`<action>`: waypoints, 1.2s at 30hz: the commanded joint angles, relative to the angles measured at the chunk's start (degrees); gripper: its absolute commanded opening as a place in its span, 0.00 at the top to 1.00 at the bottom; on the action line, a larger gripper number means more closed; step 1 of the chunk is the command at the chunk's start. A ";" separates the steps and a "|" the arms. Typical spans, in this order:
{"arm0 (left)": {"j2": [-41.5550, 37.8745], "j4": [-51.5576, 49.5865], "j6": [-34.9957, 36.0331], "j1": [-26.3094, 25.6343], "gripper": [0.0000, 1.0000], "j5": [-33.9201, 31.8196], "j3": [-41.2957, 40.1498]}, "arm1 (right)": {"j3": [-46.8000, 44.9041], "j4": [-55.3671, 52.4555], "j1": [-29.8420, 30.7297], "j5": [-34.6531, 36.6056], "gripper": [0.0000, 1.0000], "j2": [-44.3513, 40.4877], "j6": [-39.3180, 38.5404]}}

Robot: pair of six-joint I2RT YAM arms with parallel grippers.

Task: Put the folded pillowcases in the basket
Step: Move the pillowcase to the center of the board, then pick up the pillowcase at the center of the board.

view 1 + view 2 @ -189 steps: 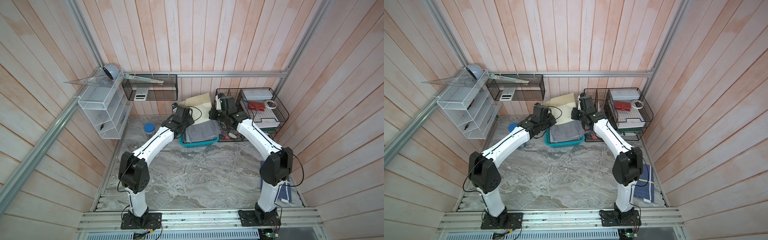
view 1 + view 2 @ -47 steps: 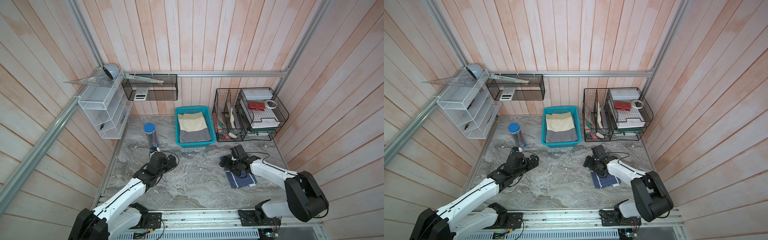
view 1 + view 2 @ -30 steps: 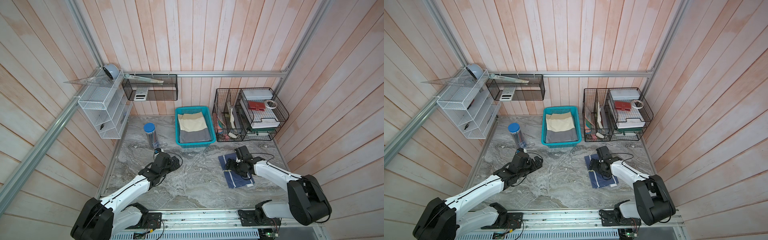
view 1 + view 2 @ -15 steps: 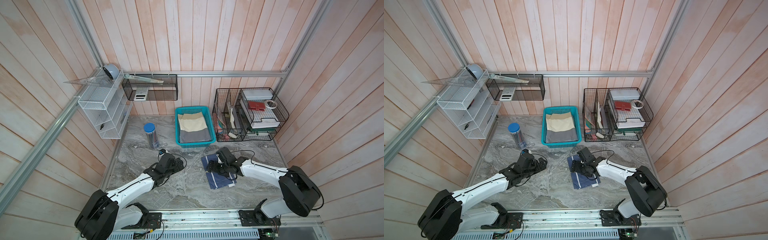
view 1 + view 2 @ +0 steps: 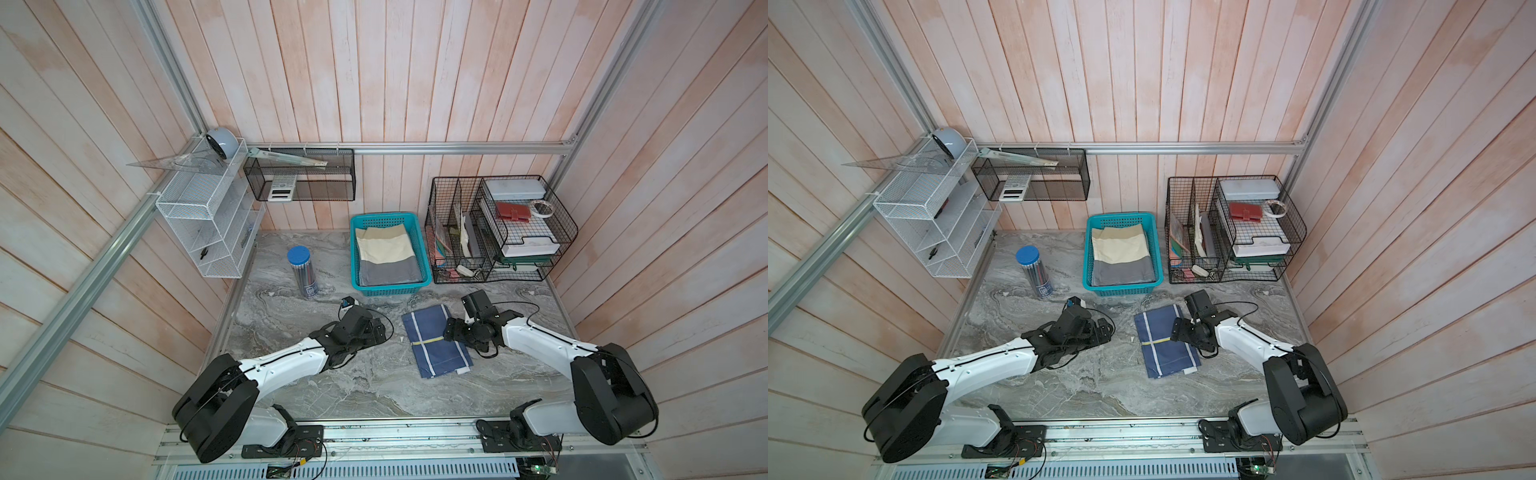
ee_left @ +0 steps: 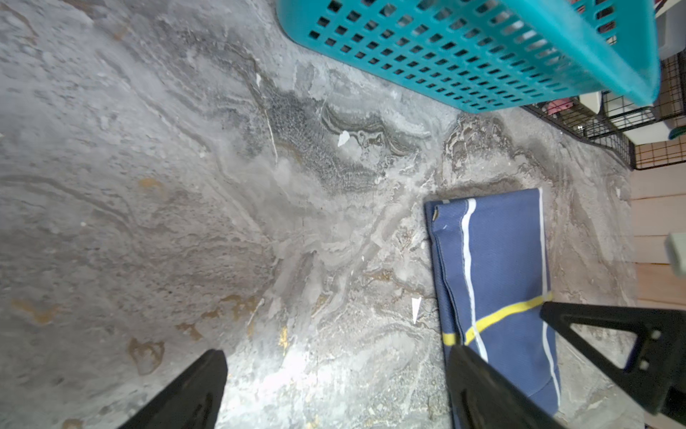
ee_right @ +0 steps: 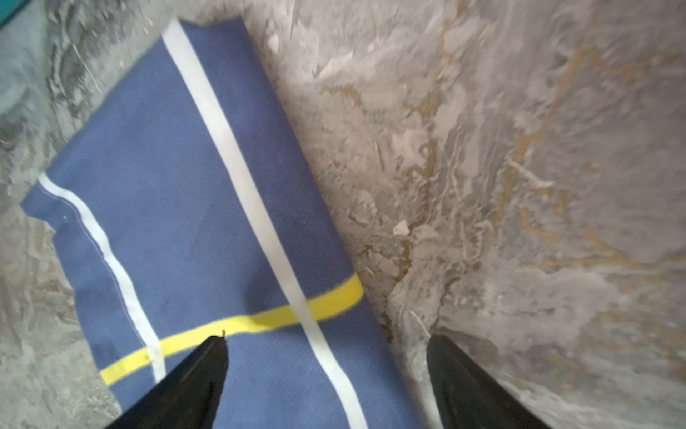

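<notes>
Both top views: grey veined marble table [image 5: 332,386], pink plank walls [image 5: 374,83] on three sides. Teal basket [image 5: 354,249] at far middle, holding a cream cloth [image 5: 384,245] and a grey cloth [image 5: 388,270], both folded flat. The pillowcase [image 5: 436,347], folded, navy with white and yellow stripes, lies on the marble near of the basket and apart from it, between left gripper [image 5: 381,331] and right gripper [image 5: 449,332]. Black wire organizer [image 5: 432,232] right of the basket, crammed; contents hard to sort. Left wrist view: left gripper [image 6: 336,360] jaws wide, one finger over the pillowcase [image 6: 501,260] edge; basket [image 6: 445,55] wall cut off. Right wrist view, blurred: right gripper [image 7: 328,343] jaws wide, straddling the pillowcase [image 7: 204,204] edge; contact cannot be told.
</notes>
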 commanded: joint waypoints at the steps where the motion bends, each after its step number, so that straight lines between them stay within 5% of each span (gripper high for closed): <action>1: 1.81 1.42 -0.62 -0.69 0.05 -1.07 1.94 | -0.47 2.10 2.43 -2.47 0.12 2.17 0.08; 11: 3.10 -5.46 -1.12 1.57 0.09 -4.90 3.47 | 6.15 2.12 14.09 -1.72 0.14 9.15 2.12; 17: 5.99 -8.81 -0.32 2.55 0.16 -4.00 5.77 | 6.83 -1.01 11.11 1.77 0.14 5.69 -0.42; 23: 9.49 -7.54 -0.63 -0.26 0.23 -2.58 9.11 | 3.55 3.17 3.53 -4.67 0.17 4.15 -1.09; 36: 19.67 -5.88 -2.74 -3.44 0.30 0.40 15.21 | 3.33 9.81 3.36 -10.30 0.25 9.61 -1.86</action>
